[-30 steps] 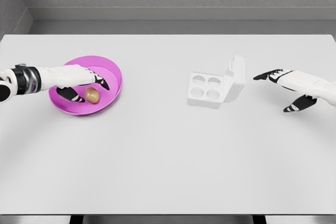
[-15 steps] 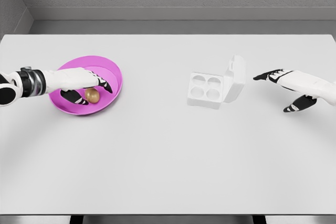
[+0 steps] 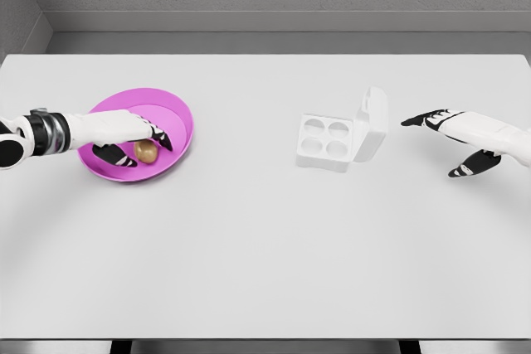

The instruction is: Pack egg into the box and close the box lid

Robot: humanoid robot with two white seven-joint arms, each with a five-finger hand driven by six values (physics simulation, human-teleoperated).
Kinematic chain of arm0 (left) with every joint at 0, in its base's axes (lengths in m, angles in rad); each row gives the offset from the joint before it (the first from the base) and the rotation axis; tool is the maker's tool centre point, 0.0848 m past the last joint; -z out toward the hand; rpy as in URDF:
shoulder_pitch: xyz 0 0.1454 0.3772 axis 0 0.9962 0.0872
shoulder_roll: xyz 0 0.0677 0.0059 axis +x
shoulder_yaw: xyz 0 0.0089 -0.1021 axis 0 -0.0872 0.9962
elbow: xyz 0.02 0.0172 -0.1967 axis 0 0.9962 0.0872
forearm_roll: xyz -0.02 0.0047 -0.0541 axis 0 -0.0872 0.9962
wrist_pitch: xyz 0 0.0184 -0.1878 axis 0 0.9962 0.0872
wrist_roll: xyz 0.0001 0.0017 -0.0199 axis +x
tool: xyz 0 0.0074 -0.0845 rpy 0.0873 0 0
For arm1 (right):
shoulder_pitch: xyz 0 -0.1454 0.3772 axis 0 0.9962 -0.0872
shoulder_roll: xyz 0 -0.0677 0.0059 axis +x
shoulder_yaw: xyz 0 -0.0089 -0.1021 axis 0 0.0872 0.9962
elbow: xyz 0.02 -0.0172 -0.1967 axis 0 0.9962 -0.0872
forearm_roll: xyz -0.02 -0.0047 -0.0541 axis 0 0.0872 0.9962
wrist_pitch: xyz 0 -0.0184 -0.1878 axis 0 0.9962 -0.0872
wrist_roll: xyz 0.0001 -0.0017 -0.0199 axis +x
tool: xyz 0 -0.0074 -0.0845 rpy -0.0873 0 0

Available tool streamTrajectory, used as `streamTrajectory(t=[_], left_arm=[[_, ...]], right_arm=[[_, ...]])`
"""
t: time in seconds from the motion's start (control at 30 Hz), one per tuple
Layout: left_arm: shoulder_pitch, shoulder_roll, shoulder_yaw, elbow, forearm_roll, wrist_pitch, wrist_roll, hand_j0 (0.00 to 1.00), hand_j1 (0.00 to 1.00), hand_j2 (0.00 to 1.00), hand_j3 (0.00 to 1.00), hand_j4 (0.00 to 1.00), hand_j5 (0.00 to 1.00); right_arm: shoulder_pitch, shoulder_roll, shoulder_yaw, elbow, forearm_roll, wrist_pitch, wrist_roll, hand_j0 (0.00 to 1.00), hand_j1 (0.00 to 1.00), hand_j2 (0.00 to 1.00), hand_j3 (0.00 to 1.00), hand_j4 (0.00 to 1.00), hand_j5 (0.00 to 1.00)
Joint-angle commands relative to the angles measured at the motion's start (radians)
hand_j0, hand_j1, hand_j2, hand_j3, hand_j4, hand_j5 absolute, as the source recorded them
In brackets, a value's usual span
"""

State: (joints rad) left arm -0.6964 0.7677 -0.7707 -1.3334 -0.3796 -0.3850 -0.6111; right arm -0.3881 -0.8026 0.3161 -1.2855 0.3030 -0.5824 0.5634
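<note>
1. White tabletop (image 3: pixel 265 246) is carrying a pink bowl (image 3: pixel 178 113) on the left and an open four-cup egg box (image 3: pixel 328 140) well apart to the right.
2. You are reaching with the left hand (image 3: pixel 124 134); its fingers are curling around the brown egg (image 3: pixel 145 151) in the bowl, grasp not confirmed.
3. Egg is looking smooth, round, fragile: take it across its middle, lightly.
4. Right hand (image 3: pixel 460 143) is hovering with fingers spread, holding nothing.

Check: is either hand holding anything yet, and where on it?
Nothing clearly held. The left hand is in the bowl, fingers curled around the egg, which still sits on the bowl floor; contact cannot be told. The right hand is open, empty.
</note>
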Motion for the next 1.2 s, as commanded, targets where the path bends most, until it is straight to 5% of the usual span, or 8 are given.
streamTrajectory(t=[0.0, 0.53, 1.17], left_arm=[[0.000, 0.001, -0.001, 0.000, 0.002, 0.001, 0.000, 0.70, 0.70, 0.70, 0.70, 0.70, 0.70], [0.006, 0.007, 0.010, -0.003, 0.004, -0.012, 0.000, 0.39, 0.39, 0.39, 0.39, 0.39, 0.39], [0.026, -0.001, 0.122, -0.076, 0.004, -0.005, 0.000, 0.33, 0.33, 0.33, 0.33, 0.33, 0.33]], right_arm=[[0.000, -0.001, -0.002, 0.002, -0.007, 0.003, 0.000, 1.00, 1.00, 1.00, 1.00, 1.00, 1.00], [0.000, -0.001, -0.002, 0.002, -0.007, 0.004, 0.000, 1.00, 1.00, 1.00, 1.00, 1.00, 1.00], [0.000, -0.001, -0.002, 0.002, -0.007, 0.004, 0.001, 1.00, 1.00, 1.00, 1.00, 1.00, 1.00]])
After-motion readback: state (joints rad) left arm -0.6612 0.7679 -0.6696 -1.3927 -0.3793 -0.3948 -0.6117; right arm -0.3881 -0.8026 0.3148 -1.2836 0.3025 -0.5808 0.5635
